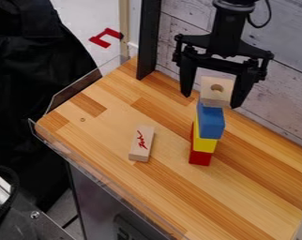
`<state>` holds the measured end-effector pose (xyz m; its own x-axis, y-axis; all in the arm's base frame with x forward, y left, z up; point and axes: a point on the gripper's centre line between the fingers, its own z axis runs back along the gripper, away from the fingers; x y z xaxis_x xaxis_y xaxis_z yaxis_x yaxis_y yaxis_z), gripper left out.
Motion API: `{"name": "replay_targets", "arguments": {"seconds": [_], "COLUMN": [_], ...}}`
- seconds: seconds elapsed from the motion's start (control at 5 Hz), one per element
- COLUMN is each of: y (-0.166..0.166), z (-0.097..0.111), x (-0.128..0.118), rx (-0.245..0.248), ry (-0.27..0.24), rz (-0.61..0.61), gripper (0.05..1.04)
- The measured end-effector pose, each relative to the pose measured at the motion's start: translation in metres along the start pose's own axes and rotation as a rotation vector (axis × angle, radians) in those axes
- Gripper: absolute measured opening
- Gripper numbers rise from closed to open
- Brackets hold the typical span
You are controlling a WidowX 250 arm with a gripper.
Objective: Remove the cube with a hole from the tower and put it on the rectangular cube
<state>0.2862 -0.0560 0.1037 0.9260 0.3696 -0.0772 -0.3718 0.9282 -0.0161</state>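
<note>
The gripper [210, 101] is unclenched, fingers spread on either side of the holed cube [216, 96] atop the tower [210, 123]; the rectangular block [141, 144] lies on the table [91, 129].

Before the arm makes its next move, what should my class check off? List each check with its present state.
1. Cube with a hole on top of the tower, nothing on it: ok.
2. Gripper open, one finger to each side of that cube in this view: ok.
3. Fingers lined up with the cube in depth, so that closing would grip it: cannot tell from this angle.
4. Tower steady enough for its top cube to be lifted away: cannot tell.
5. Rectangular block lying flat on the table, its top free: ok.
6. Cube gripped and ready to carry: not ok, as the fingers are apart.
</note>
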Motion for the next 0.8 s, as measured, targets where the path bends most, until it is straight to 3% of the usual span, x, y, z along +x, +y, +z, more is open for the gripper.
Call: {"name": "replay_targets", "arguments": {"seconds": [0.2, 0.4, 0.6, 0.8], "y": [0.0015, -0.0005, 0.0006, 0.0013], "z": [-0.0091, -0.0176, -0.0183, -0.0100], "x": [-0.0024, -0.0039, -0.0025, 0.0009], "rx": [0.018, 0.056, 0.078, 0.075], "ry": [0.029, 0.080, 0.065, 0.030], "rz": [0.002, 0.082, 0.218, 0.262], "gripper": [0.999, 0.999, 0.999, 0.999]}}
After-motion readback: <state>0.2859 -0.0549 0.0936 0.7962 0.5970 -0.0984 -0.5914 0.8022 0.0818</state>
